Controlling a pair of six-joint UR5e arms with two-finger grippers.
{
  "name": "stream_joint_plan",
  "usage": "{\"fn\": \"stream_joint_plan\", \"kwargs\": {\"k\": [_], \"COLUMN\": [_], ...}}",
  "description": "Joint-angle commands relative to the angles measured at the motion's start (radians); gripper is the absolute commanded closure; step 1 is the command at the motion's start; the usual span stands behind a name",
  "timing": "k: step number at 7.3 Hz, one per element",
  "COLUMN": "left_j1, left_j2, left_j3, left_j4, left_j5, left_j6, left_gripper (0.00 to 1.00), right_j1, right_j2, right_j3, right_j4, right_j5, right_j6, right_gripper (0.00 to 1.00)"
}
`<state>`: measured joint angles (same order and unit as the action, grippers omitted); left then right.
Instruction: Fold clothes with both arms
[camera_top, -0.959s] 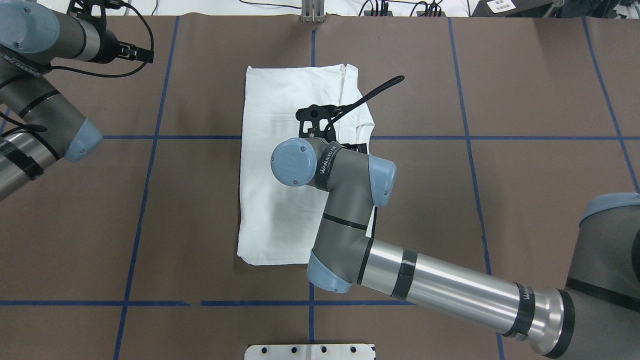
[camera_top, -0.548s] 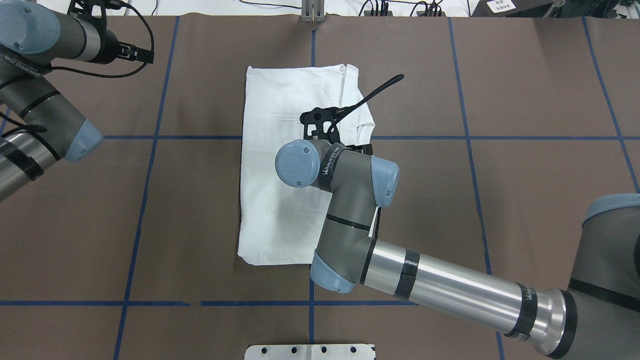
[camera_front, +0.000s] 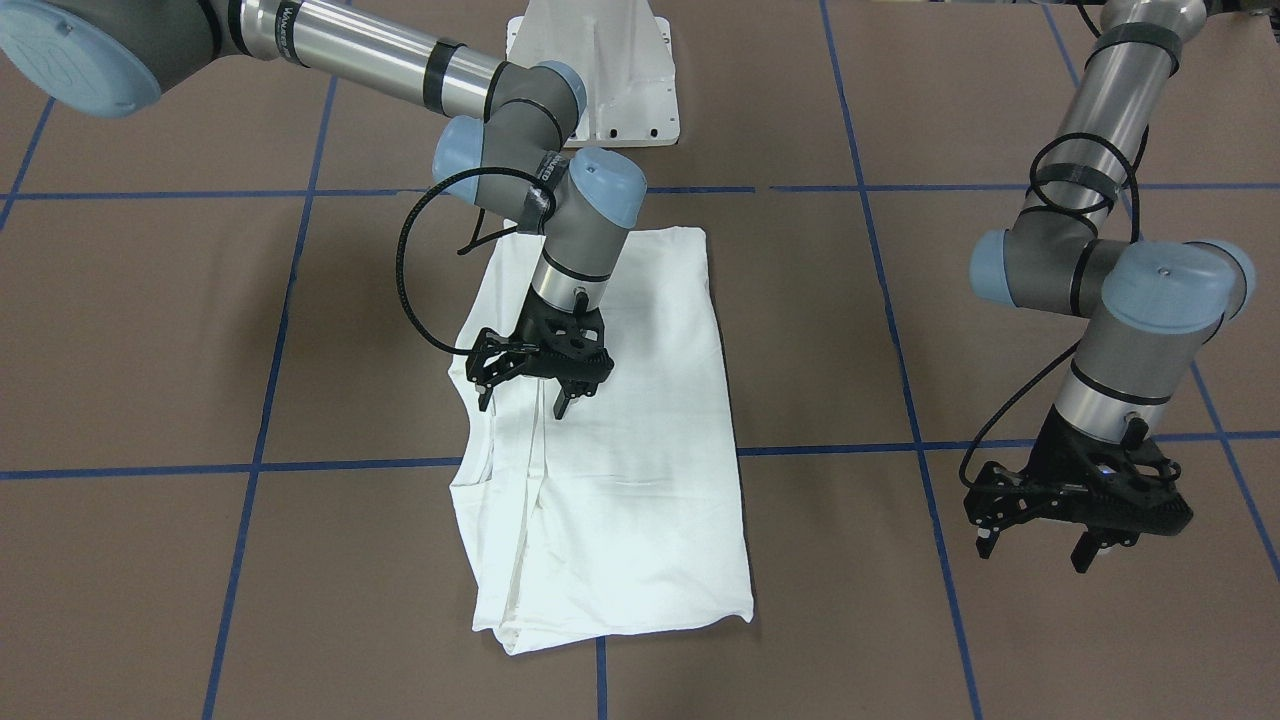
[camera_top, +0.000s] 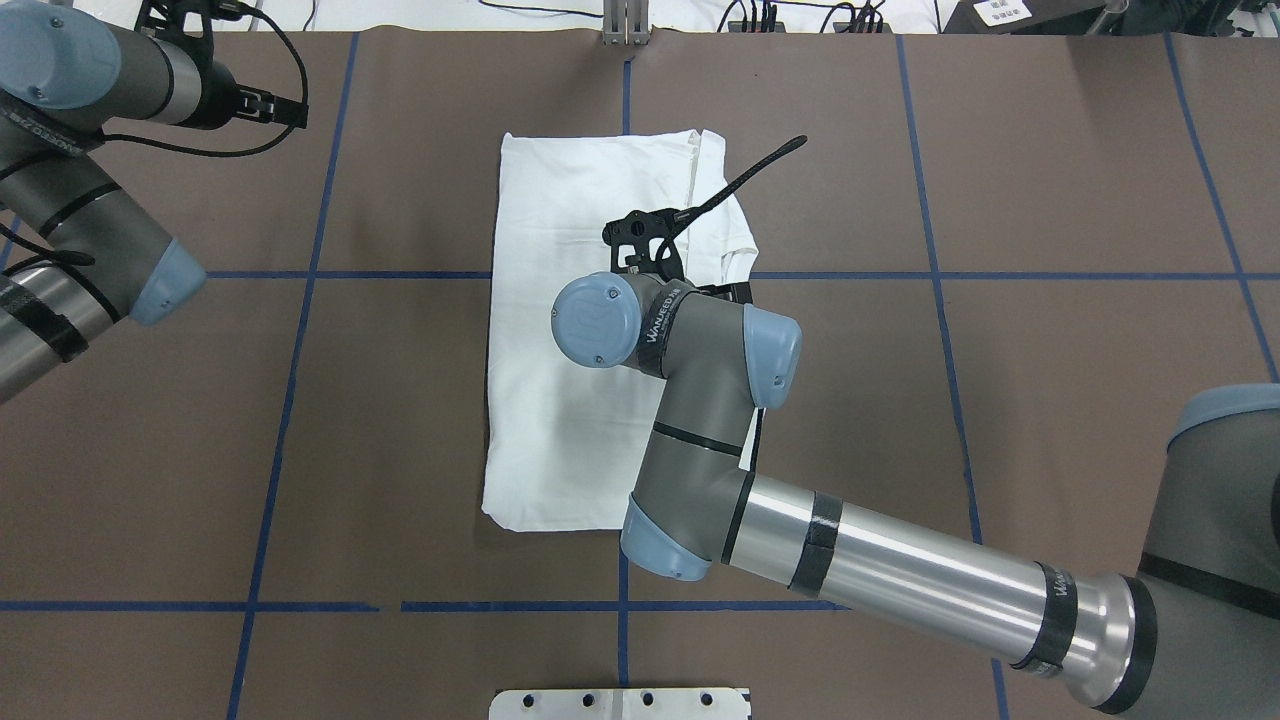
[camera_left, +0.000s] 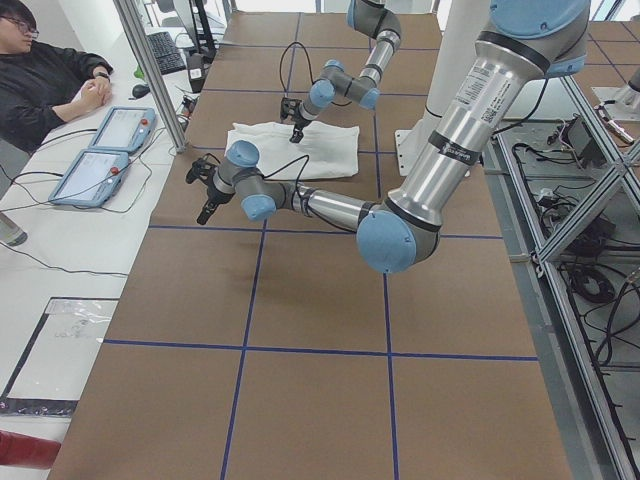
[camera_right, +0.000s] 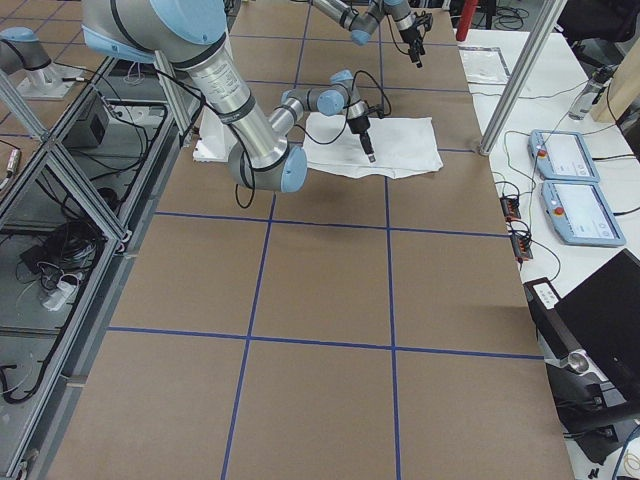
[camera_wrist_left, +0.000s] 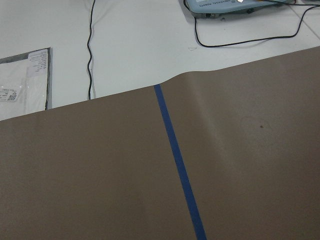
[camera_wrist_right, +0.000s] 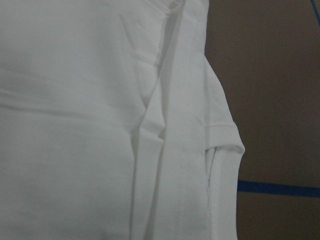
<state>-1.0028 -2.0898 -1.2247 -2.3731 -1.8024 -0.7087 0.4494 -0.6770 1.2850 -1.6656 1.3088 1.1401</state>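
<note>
The white T-shirt (camera_front: 640, 480) lies folded into a long rectangle at the table's middle, with layered folds along one long edge. It also shows in the overhead view (camera_top: 560, 200) and fills the right wrist view (camera_wrist_right: 75, 125). My right gripper (camera_front: 525, 398) is open, its fingertips (camera_front: 562, 408) at the cloth's surface near the layered edge; in the overhead view (camera_top: 645, 240) my wrist mostly hides it. My left gripper (camera_front: 1035, 548) is open and empty, hanging over bare table well away from the shirt.
The white pedestal base (camera_front: 600, 60) stands at the robot's side of the table. Blue tape lines (camera_wrist_left: 177, 165) grid the brown table cover. Two teach pendants (camera_left: 100, 150) and a seated person (camera_left: 50, 75) are beyond the far table edge.
The shirt has slid a little toward the robot's right, and my right gripper has moved that way with it. The left arm has not moved.
</note>
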Motion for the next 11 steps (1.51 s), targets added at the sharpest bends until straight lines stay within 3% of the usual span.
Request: {"fn": "stream_joint_plan", "kwargs": {"k": [1,5,7,9,11], "left_j1": [0.012,0.012,0.012,0.016,0.016], "left_j2": [-0.001,0.000,0.001,-0.001,-0.001], "left_j3": [0.001,0.001,0.001,0.001,0.001], "left_j4": [-0.002,0.000,0.000,-0.002,-0.002], "left_j5": [0.000,0.000,0.000,0.000,0.000], "left_j6": [-0.008,-0.008,-0.008,-0.008,-0.008], "left_gripper": [0.00,0.00,0.00,0.00,0.00], "right_j1": [0.006,0.006,0.008,0.014,0.029], "right_j2": [-0.004,-0.024,-0.038,-0.193,-0.294], "right_j3": [0.008,0.016,0.068,0.251,0.350], "right_j4": [-0.002,-0.014,-0.087,-0.128,-0.131], "right_j5": [0.007,0.007,0.007,0.006,0.004], "right_j6": [-0.010,-0.011,-0.043,-0.097,-0.141], "right_gripper": [0.00,0.00,0.00,0.00,0.00]}}
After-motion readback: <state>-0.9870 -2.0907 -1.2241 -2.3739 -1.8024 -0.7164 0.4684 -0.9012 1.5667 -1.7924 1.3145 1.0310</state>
